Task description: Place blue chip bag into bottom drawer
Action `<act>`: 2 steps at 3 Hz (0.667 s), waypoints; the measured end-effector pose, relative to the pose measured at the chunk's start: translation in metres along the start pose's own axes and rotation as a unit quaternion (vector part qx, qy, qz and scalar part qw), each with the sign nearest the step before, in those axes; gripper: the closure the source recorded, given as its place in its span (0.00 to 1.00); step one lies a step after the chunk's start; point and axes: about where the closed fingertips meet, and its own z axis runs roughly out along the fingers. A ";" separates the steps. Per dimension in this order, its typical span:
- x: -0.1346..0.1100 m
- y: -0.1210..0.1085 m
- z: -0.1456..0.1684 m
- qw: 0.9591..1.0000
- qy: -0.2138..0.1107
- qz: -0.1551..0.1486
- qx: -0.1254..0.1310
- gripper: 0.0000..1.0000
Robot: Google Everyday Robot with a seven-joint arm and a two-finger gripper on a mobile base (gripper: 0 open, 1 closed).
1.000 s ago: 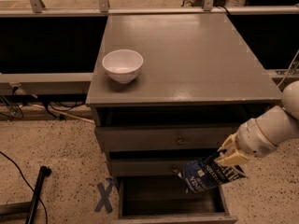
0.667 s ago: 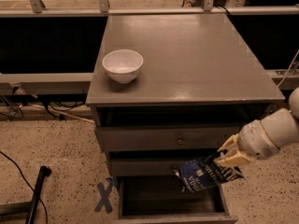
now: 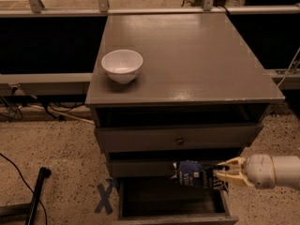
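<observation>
The blue chip bag (image 3: 196,174), dark navy foil with white lettering, hangs over the open bottom drawer (image 3: 174,215) near its back right, just below the drawer above. My gripper (image 3: 221,174) reaches in from the right with its pale fingers shut on the bag's right end. The drawer is pulled out at the foot of the grey-brown cabinet and its interior is dark. The bag does not touch the drawer floor.
A white bowl (image 3: 122,65) sits on the cabinet top (image 3: 197,55) at the left. A shallow knobbed drawer (image 3: 178,138) is above the bag. A blue X (image 3: 104,198) marks the speckled floor at the left, by a black pole (image 3: 35,193) and cables.
My gripper and arm have moved lower and a little toward the drawer, carrying the bag down with them. The bag now hangs closer to the drawer opening.
</observation>
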 end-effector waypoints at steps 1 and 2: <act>0.043 -0.010 0.018 0.996 -0.079 -0.019 0.022 1.00; 0.070 -0.013 0.037 0.995 -0.091 -0.034 0.012 1.00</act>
